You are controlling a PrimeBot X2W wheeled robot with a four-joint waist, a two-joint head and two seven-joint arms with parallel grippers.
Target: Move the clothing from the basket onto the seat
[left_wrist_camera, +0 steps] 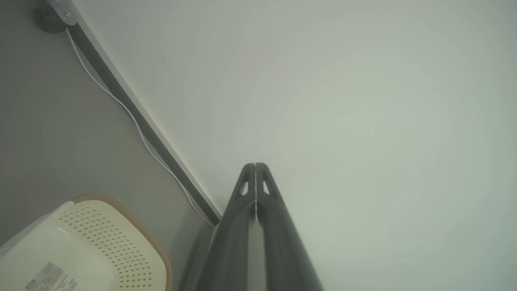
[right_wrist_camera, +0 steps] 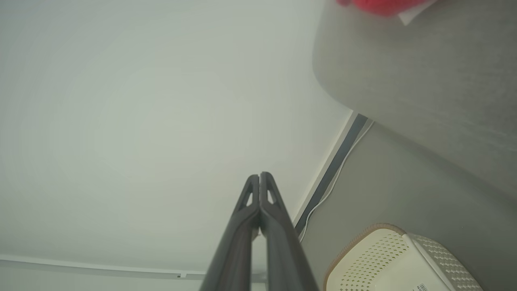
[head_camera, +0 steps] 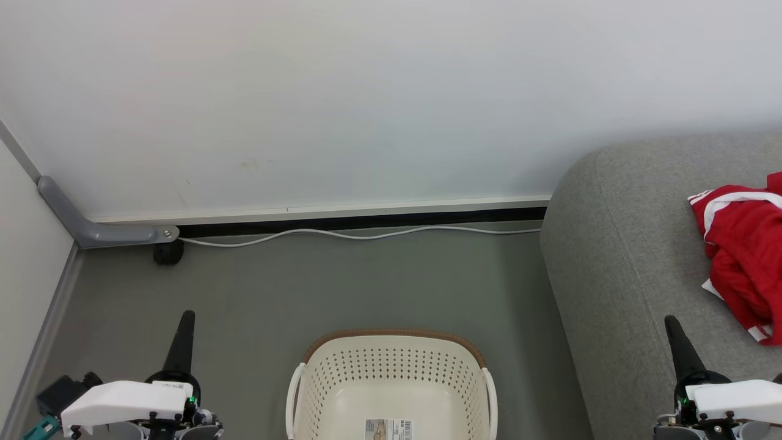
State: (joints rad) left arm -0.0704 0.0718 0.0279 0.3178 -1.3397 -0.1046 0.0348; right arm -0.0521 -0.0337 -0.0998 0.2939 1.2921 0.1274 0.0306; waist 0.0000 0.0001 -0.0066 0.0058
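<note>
Red clothing with white stripes lies bunched on the grey seat at the right; a red edge of the clothing shows at the top of the right wrist view. The cream basket stands on the floor at bottom centre, and I see nothing inside but a label on its bottom. My left gripper is shut and empty, left of the basket. My right gripper is shut and empty, over the seat's front part. Both point up toward the wall, fingertips pressed together in the wrist views.
A pale wall stands behind, with a dark gap and a white cable along its foot. A grey bracket with a black wheel sits in the left corner. Grey floor lies between wall and basket.
</note>
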